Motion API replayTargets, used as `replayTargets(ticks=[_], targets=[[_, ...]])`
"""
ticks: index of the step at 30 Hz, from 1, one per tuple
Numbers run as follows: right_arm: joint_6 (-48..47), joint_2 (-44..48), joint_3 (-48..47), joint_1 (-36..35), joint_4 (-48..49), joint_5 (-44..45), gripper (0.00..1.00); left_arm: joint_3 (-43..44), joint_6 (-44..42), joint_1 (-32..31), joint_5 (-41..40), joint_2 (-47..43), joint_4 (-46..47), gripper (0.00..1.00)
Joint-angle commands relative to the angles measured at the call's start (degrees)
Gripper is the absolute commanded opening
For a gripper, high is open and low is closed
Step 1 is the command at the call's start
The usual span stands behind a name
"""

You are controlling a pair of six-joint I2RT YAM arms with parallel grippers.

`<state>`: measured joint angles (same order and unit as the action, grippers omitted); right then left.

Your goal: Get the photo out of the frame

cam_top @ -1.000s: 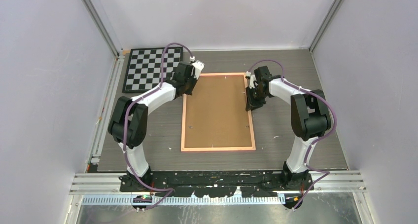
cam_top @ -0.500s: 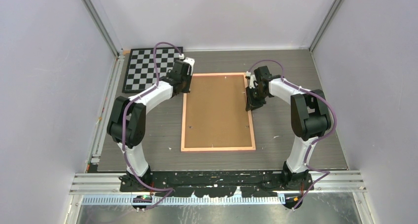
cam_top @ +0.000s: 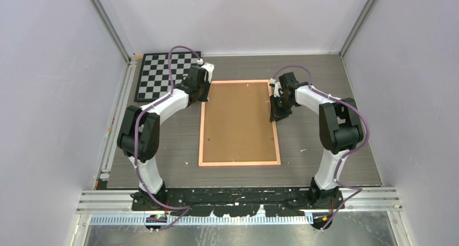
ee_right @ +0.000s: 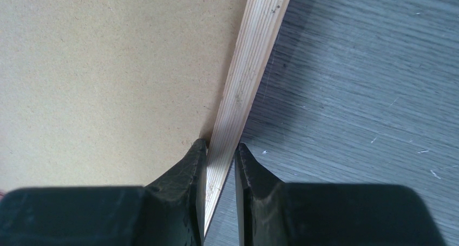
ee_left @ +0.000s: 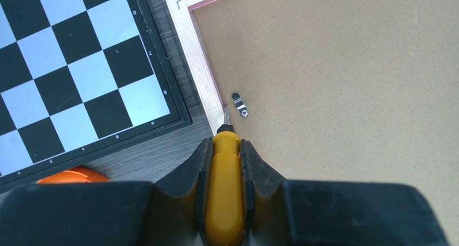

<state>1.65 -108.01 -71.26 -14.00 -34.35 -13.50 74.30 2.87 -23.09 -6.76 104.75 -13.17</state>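
The frame (cam_top: pixel 238 122) lies face down in the middle of the table, brown fibreboard back up, thin pink border around it. The photo is hidden under the back. My left gripper (cam_top: pixel 203 97) is at the frame's left edge near the far corner, shut on a yellow-handled screwdriver (ee_left: pixel 224 175). The screwdriver's metal tip (ee_left: pixel 225 115) rests at the border's inner edge, just beside a small metal clip (ee_left: pixel 239 104). My right gripper (cam_top: pixel 276 115) is shut on the frame's right border (ee_right: pixel 254 67), one finger on the back side, one on the table side.
A black-rimmed chessboard (cam_top: pixel 162 75) lies at the far left, close to the frame's corner; it also shows in the left wrist view (ee_left: pixel 70 67). An orange object (ee_left: pixel 70 175) peeks out near the chessboard's edge. Grey walls enclose the table on three sides.
My left gripper with the screwdriver has tilted left with its fingers almost in place since a second ago, then held. The right gripper and the frame have not moved.
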Motion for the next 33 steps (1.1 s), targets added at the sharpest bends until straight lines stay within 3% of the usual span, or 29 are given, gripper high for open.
replayTargets(ticks=[1,14,33], targets=[[-3.1,-4.3,1.8,-1.0,-3.2,-0.4,0.01,-1.0,-2.5,0.2,5.7,1.9,1.3,0.00],[-3.1,-4.7,1.7,-1.0,-3.2,-0.3,0.00,-0.3,-8.6,-2.5,9.5,4.0,-0.9,0.00],[-3.1,-4.8,1.5,-1.0,-3.4,-0.3,0.01,0.8,-11.1,-3.7,14.2,3.8,-7.5,0.00]])
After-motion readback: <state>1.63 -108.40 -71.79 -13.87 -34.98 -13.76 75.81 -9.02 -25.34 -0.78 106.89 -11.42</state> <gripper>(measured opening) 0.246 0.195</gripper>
